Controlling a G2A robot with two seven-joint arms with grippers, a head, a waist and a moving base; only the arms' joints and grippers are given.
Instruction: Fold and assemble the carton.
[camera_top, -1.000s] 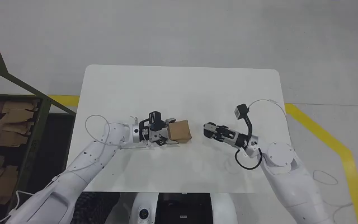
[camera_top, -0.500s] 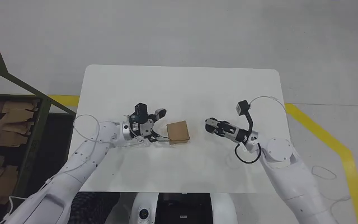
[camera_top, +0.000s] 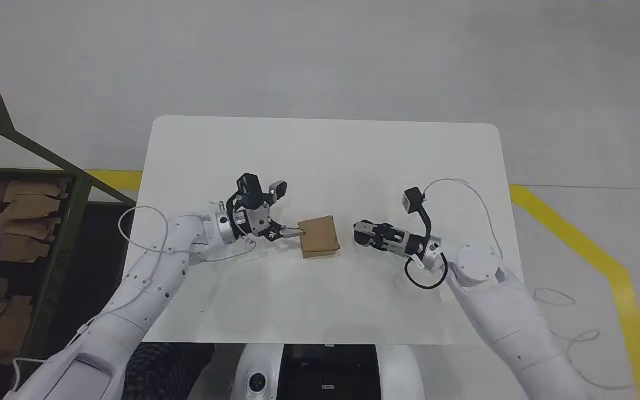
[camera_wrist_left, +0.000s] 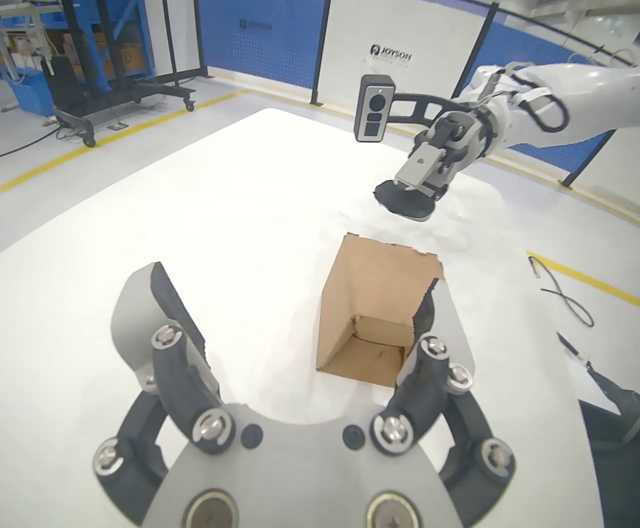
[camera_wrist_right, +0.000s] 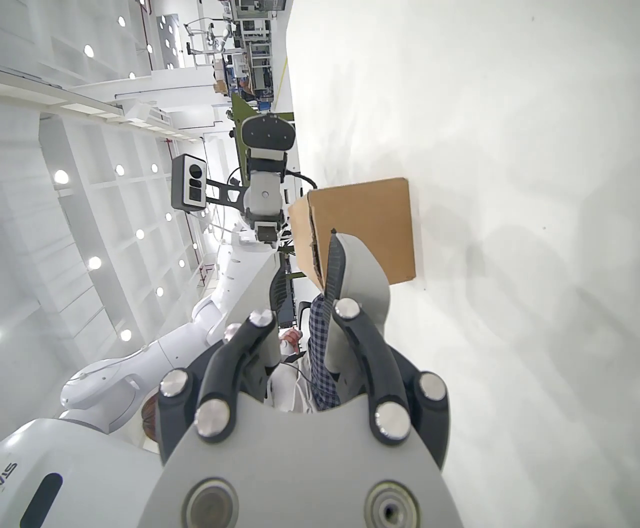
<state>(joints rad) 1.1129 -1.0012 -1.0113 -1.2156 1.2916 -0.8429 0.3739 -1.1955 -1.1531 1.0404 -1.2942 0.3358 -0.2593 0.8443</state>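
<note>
A small brown carton (camera_top: 320, 237) lies on its side on the white table (camera_top: 400, 160). Its open end (camera_wrist_left: 372, 345) faces my left gripper (camera_wrist_left: 300, 275), and folded flaps show inside. The left gripper (camera_top: 280, 230) is open just left of the carton, with one fingertip (camera_wrist_left: 435, 300) close to the carton's open edge and nothing held. My right gripper (camera_top: 358, 235) hovers a short way right of the carton's closed end (camera_wrist_right: 370, 230), apart from it. In the right wrist view the right gripper (camera_wrist_left: 406, 202) has a small gap between its pads and holds nothing.
A dark bin of cardboard pieces (camera_top: 30, 225) stands on the floor left of the table. Yellow tape (camera_top: 560, 230) marks the floor at the right. The table around the carton is bare white surface on all sides.
My left gripper drew back from the carton, where it had been touching the open end, and turned. My right gripper moved left, closer to the carton. The carton stayed put.
</note>
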